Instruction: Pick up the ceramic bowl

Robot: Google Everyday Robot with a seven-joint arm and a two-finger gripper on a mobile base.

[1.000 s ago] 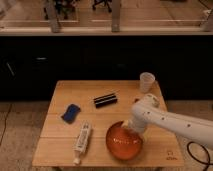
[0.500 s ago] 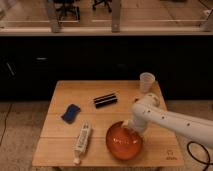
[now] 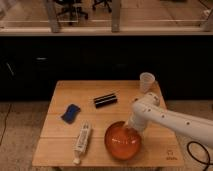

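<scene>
Ceramic bowl (image 3: 122,142) upright near the tabletop's (image 3: 60,150) front edge, right of centre. End effector (image 3: 131,125) down at its back rim, likely placed for a rim pinch, the bowl looking too wide to span. Cannot tell how far open, nor whether gripping yet.

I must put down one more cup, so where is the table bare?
Bare: the table's back left corner, behind the blue sponge and left of the black case. Crowded: front right, where the gripper sits at the orange bowl's back rim.
</scene>
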